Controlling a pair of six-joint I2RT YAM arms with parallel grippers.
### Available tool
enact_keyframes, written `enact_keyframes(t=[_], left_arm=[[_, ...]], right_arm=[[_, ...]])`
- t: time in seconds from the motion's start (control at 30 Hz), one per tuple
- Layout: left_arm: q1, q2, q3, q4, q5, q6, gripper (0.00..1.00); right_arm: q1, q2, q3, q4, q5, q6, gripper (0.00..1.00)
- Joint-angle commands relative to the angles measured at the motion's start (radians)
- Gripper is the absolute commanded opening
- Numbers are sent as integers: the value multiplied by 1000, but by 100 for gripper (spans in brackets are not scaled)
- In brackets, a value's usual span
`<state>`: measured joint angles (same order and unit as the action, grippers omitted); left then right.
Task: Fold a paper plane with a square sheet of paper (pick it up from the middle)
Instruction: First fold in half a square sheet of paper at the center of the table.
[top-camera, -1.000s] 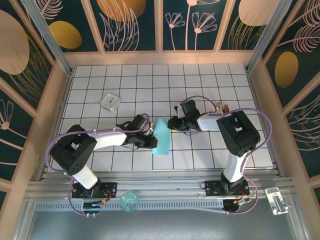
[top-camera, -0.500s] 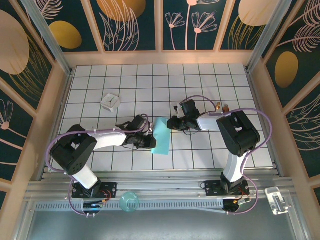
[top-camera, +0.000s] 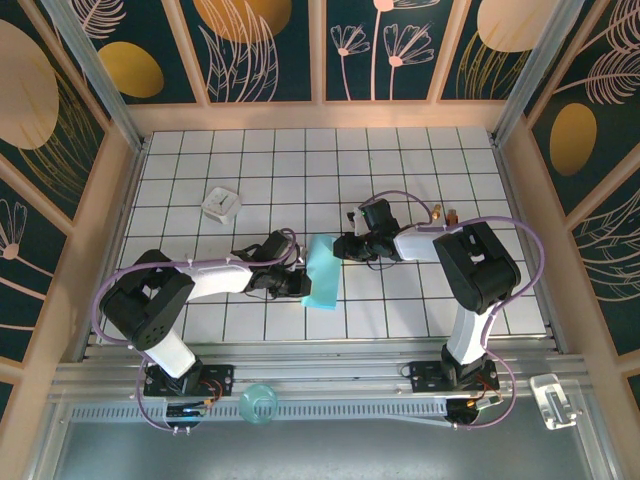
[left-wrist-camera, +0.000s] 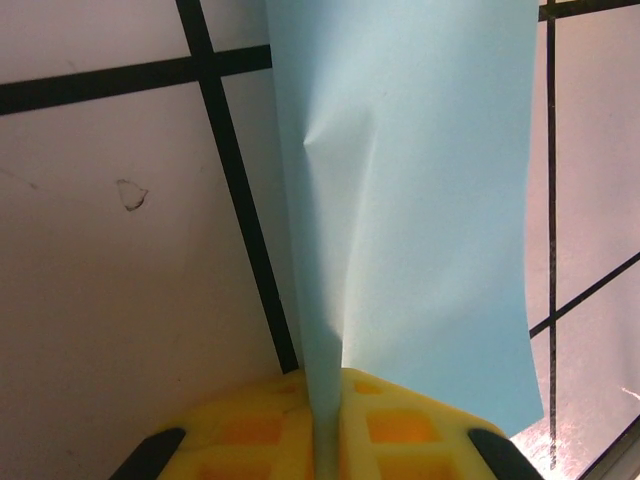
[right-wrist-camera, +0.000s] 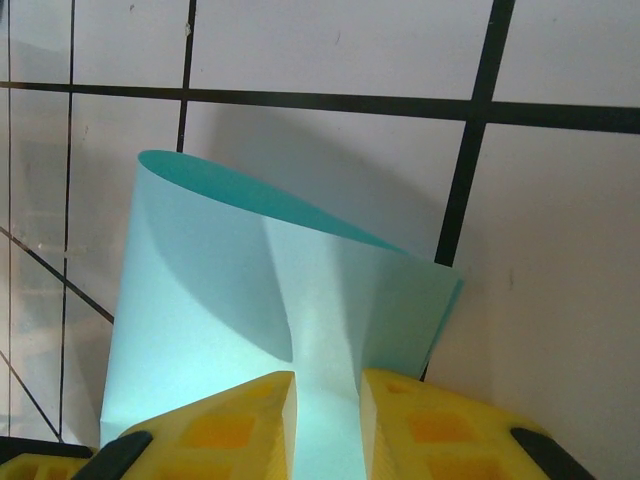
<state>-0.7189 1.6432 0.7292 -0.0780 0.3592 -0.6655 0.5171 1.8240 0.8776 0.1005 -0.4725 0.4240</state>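
The square sheet of paper (top-camera: 322, 272), light blue, stands bent and curled on the grid table between my two grippers. My left gripper (top-camera: 300, 285) comes at its left edge. In the left wrist view the yellow fingers (left-wrist-camera: 250, 430) are shut tight on a thin fold of the sheet (left-wrist-camera: 420, 220), left gripper (left-wrist-camera: 325, 425). My right gripper (top-camera: 340, 248) meets the sheet's far right corner. In the right wrist view the jaws (right-wrist-camera: 328, 425) stand a little apart, with a raised ridge of the paper (right-wrist-camera: 220, 290) filling the gap between them. No paper plane shape shows.
A small white square block (top-camera: 221, 204) lies at the back left of the table. Two tiny objects (top-camera: 445, 212) sit behind the right arm. A teal round thing (top-camera: 258, 402) rests on the front rail, a clear holder (top-camera: 553, 400) at the front right. Wooden walls ring the table.
My left jaws have closed down on the paper's edge, and my right jaws have eased slightly wider. Arms and sheet have hardly moved.
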Motion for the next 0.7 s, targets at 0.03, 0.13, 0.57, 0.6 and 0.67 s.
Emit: enact_keyframes(t=[0.03, 0.13, 0.57, 0.6, 0.67], left_arm=[[-4, 21, -21, -14, 2, -22, 13], [-4, 22, -23, -16, 1, -23, 13], [-5, 24, -8, -54, 6, 7, 13], [-5, 23, -7, -54, 4, 6, 13], [-5, 22, -4, -57, 2, 4, 12]], right_arm=[[-14, -10, -7, -14, 32, -24, 25], [-16, -17, -12, -5, 14, -20, 25], [-16, -21, -14, 0, -2, -21, 26], [-16, -20, -13, -3, -2, -22, 25], [-16, -28, -13, -7, -4, -25, 25]])
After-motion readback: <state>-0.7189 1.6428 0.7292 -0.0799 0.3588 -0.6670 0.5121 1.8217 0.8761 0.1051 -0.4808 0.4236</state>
